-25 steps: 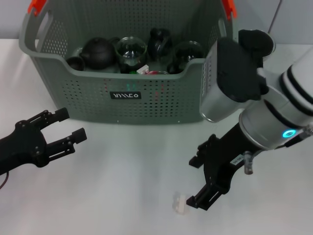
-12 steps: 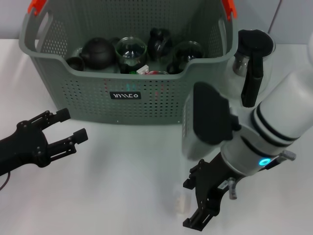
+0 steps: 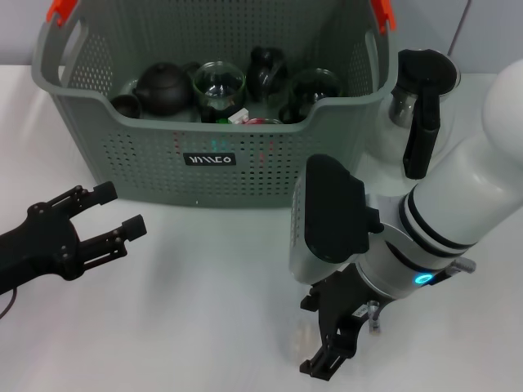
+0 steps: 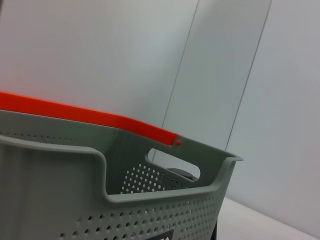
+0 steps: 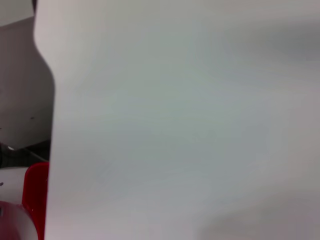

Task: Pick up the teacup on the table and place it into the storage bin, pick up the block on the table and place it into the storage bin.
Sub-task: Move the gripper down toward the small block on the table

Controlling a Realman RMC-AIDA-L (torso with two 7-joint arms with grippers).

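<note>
- Where the white table [image 3: 204, 318] runs toward its near edge, a small pale translucent block [image 3: 303, 336] lies on the bare surface, partly covered by the right gripper.
- The right gripper [image 3: 327, 347], black and mounted on a thick white-and-grey arm, is down at the block; one finger shows on the block's right side, but I cannot tell whether the fingers have closed on it.
- No teacup stands out on the table; small dark cups show only inside the bin, too crowded to tell apart.
- The large grey perforated plastic storage bin [image 3: 212, 175] with orange handle clips and a black label stands at the far side of the table, well apart from the block.
- Inside it lie a black round teapot [image 3: 163, 86], a clear glass cup [image 3: 219, 84], another dark pot and a small red-and-white item.
- A glass jug with a black handle [image 3: 420, 102] stands just beside the bin's right wall, behind the right arm.
- The left gripper [image 3: 94, 219], black, hovers low over the table to the left, near the bin's front left corner, its fingers spread apart with nothing between them.
- The left wrist view shows the bin's rim [image 4: 165, 190] and an orange clip [image 4: 90, 114] against a pale wall.
- The right wrist view is mostly a blank pale surface, with a red shape [image 5: 36, 197] at one edge.
</note>
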